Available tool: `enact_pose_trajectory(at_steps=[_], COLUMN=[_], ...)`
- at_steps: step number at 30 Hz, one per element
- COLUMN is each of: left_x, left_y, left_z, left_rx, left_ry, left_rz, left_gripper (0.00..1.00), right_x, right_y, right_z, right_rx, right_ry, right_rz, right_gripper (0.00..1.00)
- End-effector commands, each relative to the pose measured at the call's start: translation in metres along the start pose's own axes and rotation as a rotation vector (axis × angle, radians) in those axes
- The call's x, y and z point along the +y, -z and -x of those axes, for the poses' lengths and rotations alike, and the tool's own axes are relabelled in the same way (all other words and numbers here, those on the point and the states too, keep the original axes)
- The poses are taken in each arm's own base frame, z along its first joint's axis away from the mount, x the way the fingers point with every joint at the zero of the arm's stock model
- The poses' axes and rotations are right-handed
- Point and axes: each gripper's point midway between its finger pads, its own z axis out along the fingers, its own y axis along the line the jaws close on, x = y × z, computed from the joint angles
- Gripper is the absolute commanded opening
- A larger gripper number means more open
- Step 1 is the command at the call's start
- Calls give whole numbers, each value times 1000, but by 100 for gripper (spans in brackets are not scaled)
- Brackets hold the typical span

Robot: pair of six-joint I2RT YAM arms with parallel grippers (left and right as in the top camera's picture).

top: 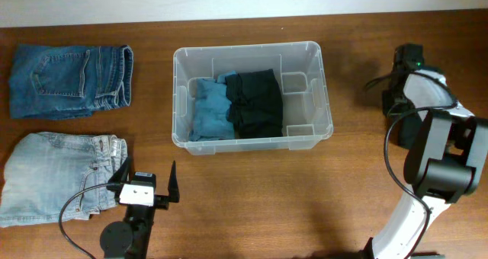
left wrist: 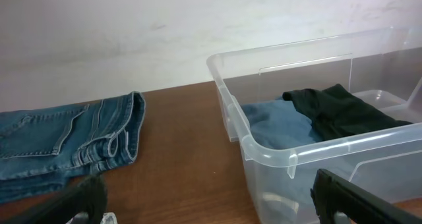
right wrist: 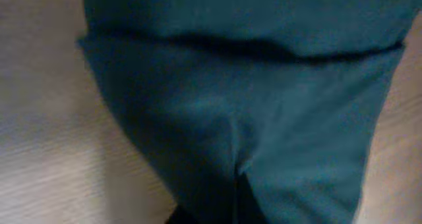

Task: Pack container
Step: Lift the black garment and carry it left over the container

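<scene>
Overhead, the clear container (top: pixel 180 99) sits in the middle of the table (top: pixel 343 175) holding a folded blue garment (top: pixel 210 110) beside a black garment (top: pixel 255 103), the left gripper (top: pixel 147 175) splayed wide and empty, the right gripper (top: pixel 404 65) clenched tight over blurred teal cloth (right wrist: pixel 231 118), any grasp on it unclear

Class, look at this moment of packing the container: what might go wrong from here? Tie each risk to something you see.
1. The right gripper is shut at a dark teal cloth that fills its camera. Its grip is hidden, so the cloth may slip on lifting.
2. The open left gripper hovers near the edge of the light jeans with its cable in the air over them. Moving lower may drag them.
</scene>
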Motion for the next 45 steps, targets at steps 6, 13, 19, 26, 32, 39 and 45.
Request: enact_pose_trajectory(at_steps=[6, 13, 19, 26, 32, 39, 45], left_x=[0, 0, 0, 0, 0, 0, 0], left_y=[0, 0, 0, 0, 0, 0, 0], left_z=[-2, -2, -2, -2, -2, -2, -2], left_rx=[2, 2, 2, 2, 2, 2, 2], left_ry=[-15, -16, -15, -15, -16, -16, -15], left_rz=[-2, -2, -2, -2, -2, -2, -2], left_gripper=[100, 99, 99, 99, 99, 99, 99], right_x=[-18, -26, -11, 50, 98, 98, 93], right_y=[118, 230, 309, 371, 406, 448, 492], right_z=[74, 85, 67, 41, 28, 22, 1], right_rx=[-213, -356, -424, -457, -503, -645, -751], right_ry=[-142, -140, -122, 8, 116, 100, 87], right_rz=[218, 413, 523, 656, 701, 632, 705], right_gripper=[4, 4, 4, 4, 4, 4, 4])
